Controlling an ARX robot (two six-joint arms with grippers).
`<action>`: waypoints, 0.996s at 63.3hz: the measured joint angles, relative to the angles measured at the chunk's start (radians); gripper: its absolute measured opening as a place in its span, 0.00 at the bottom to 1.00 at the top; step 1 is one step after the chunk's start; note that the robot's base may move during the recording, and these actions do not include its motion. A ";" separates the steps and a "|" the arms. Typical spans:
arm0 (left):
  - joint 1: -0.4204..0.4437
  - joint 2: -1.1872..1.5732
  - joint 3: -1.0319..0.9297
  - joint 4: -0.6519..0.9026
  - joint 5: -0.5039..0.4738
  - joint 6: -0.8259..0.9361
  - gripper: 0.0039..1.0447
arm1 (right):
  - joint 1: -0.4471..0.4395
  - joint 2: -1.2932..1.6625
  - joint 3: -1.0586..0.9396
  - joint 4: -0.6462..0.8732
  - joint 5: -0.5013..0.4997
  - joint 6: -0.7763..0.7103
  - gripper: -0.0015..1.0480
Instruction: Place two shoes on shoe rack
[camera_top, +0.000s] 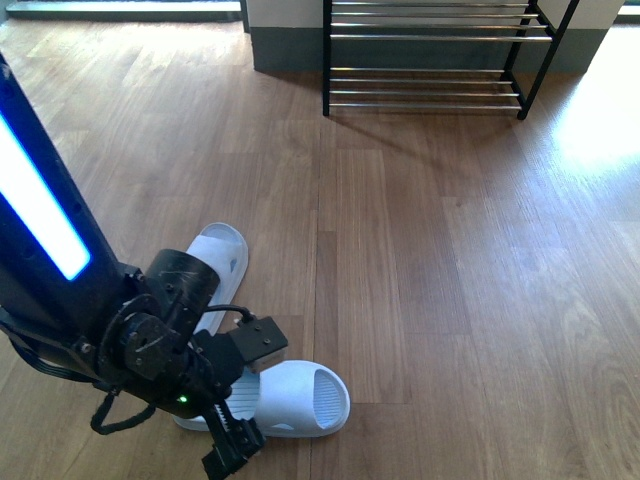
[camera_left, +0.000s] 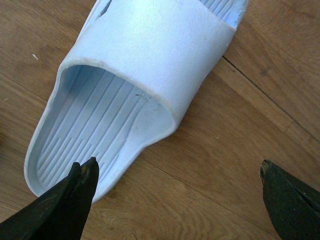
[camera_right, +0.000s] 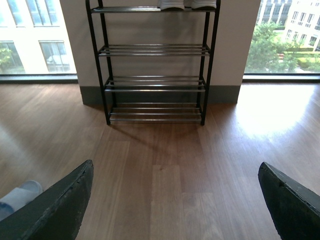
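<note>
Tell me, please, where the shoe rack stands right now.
In the front view, the shoe rack stands upper right of centre against the far wall, well beyond the nearest white slide.

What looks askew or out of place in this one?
The two white slides lie unpaired on the floor. The far slide points roughly toward the shoe rack, while the near slide lies crosswise to it, by the open left gripper. Nothing looks damaged or spilled.

The near slipper (camera_top: 310, 396) lies on the floor (camera_top: 450, 300), the far slipper (camera_top: 222, 250) just behind it; the rack (camera_top: 430, 75) stands well behind, to their right.
</note>
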 joint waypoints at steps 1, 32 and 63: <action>-0.006 0.006 0.010 -0.011 0.012 0.005 0.91 | 0.000 0.000 0.000 0.000 0.000 0.000 0.91; -0.040 0.211 0.210 -0.027 0.001 0.065 0.91 | 0.000 0.000 0.000 0.000 0.000 0.000 0.91; -0.044 0.249 0.207 0.156 0.019 0.015 0.16 | 0.000 0.000 0.000 0.000 0.000 0.000 0.91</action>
